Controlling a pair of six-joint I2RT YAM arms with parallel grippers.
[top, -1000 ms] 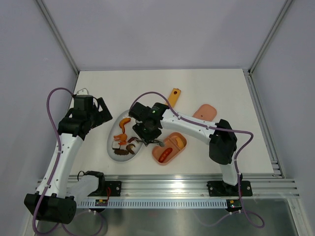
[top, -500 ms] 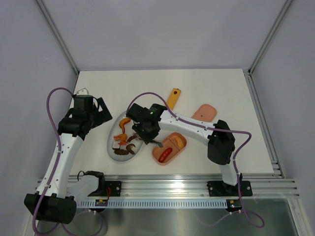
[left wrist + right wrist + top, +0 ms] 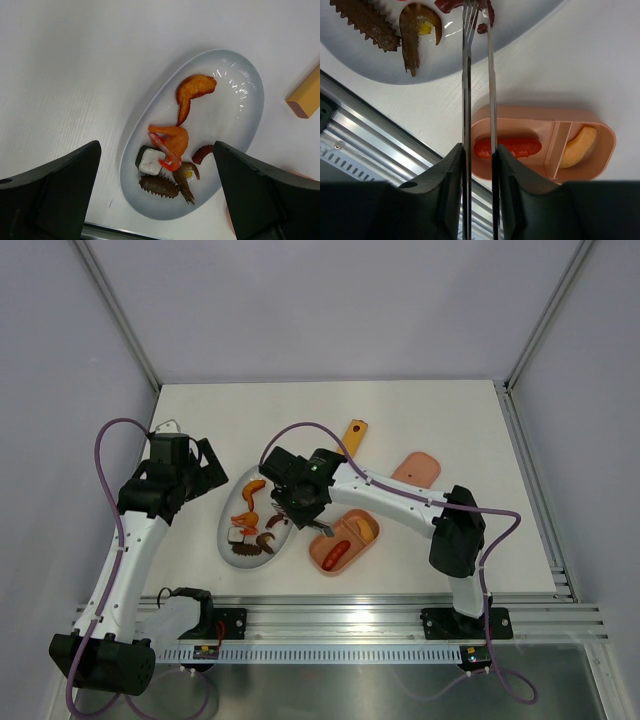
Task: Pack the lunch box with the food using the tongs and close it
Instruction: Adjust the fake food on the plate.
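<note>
We judge the packing to be under way but far from finished. The lunch box (image 3: 530,125) sits open on the table (image 3: 450,420), just beside the white plate (image 3: 230,100), and it holds two pieces: one red sausage (image 3: 512,147) in the large compartment and one curved yellowish piece (image 3: 577,145) in the small one. Its lid (image 3: 416,467) lies apart, further back on the right, so closing is not yet done.

On the plate we count seven pieces left: one orange fried-looking piece (image 3: 195,87), one orange drumstick-like piece, one red shrimp (image 3: 172,140), one dark-and-white cube (image 3: 149,161), one spiky brown piece (image 3: 159,186), one brown curl with a yellow spot (image 3: 185,175) and one dark red curl (image 3: 202,153).

The right gripper (image 3: 479,152) clamps the single pair of tongs (image 3: 489,75), squeezing its two arms narrow. The tips reach onto the plate at the dark red curl, though we cannot tell whether they have pinched it. The left gripper (image 3: 155,145) hangs above the plate with its jaws wide, holding nothing. One yellow-orange bar (image 3: 352,436) lies untouched behind the plate.
</note>
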